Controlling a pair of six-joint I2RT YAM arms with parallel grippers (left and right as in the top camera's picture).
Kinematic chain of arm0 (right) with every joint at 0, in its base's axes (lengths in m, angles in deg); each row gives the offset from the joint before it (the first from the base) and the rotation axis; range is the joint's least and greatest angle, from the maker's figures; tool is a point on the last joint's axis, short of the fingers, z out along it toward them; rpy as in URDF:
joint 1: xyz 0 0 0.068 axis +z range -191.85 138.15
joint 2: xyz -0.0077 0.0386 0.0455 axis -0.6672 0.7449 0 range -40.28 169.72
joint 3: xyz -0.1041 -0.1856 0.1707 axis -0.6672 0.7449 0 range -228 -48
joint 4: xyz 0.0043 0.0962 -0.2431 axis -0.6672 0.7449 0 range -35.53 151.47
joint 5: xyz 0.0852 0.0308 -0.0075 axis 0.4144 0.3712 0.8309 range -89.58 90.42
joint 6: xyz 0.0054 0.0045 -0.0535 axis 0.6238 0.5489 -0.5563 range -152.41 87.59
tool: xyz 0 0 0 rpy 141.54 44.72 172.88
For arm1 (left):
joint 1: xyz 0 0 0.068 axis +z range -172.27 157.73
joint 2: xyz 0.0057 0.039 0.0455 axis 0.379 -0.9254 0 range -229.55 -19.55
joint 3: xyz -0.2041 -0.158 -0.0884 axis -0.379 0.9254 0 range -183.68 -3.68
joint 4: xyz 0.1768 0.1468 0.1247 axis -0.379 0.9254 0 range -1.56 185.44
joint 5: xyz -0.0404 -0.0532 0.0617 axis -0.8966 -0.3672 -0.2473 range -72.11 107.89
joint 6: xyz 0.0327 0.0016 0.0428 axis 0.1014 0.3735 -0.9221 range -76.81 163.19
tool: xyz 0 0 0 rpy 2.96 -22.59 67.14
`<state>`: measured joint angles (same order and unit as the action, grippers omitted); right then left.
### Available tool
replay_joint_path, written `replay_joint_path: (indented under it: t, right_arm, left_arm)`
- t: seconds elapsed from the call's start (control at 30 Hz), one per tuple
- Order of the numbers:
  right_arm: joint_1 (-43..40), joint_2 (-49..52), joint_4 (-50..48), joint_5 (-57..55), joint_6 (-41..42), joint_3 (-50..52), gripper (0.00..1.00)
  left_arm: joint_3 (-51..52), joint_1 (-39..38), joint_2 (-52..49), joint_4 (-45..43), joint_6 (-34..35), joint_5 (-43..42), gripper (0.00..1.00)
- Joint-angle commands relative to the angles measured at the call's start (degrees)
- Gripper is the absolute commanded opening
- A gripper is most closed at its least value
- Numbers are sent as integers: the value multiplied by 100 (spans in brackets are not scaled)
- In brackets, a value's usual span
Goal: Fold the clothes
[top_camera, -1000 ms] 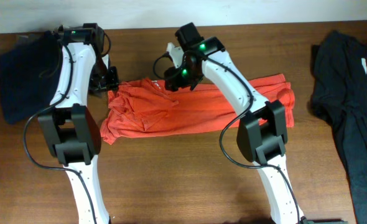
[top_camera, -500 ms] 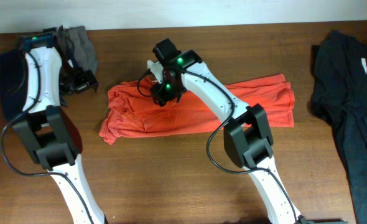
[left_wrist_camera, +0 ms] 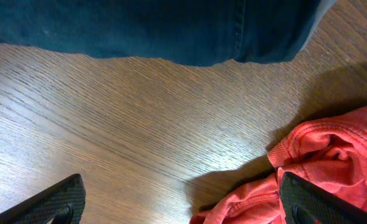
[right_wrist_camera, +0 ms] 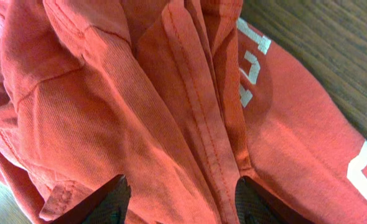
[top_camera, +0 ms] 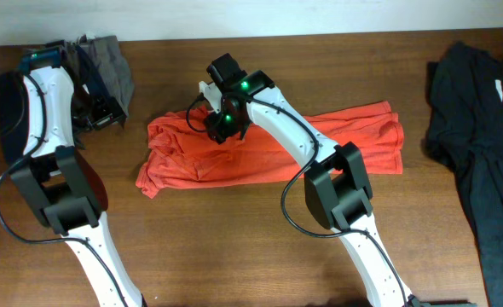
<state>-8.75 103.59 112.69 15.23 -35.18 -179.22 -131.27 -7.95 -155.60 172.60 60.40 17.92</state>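
An orange-red garment [top_camera: 268, 149] lies crumpled along the middle of the table, bunched at its left end. My right gripper [top_camera: 222, 128] hangs open right over its upper left folds; the right wrist view shows both fingertips [right_wrist_camera: 180, 202] spread over the orange cloth [right_wrist_camera: 171, 112] with white lettering at the right. My left gripper [top_camera: 105, 113] is open and empty to the left of the garment; its wrist view shows its tips [left_wrist_camera: 183, 208] over bare wood, with the orange edge [left_wrist_camera: 320, 162] at the right and a dark blue cloth [left_wrist_camera: 171, 25] at the top.
A dark navy garment [top_camera: 13, 94] with a grey piece [top_camera: 111, 64] lies at the back left corner. A black garment [top_camera: 482, 128] is heaped along the right edge. The table's front half is bare wood [top_camera: 234, 247].
My left gripper has pulled away from the garment's left end to the left. My right gripper has shifted left along the garment's upper edge and settled.
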Motion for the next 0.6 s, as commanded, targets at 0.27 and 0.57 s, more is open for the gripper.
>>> replay_joint_path:
  t: [0.27,0.57]
  right_arm:
    - [26,190,-22,-28,-44,9,44]
    - [26,190,22,39,-20,9,18]
  left_arm:
    - [37,9,101,9,79,-22,99]
    - [37,9,101,7,79,-22,99]
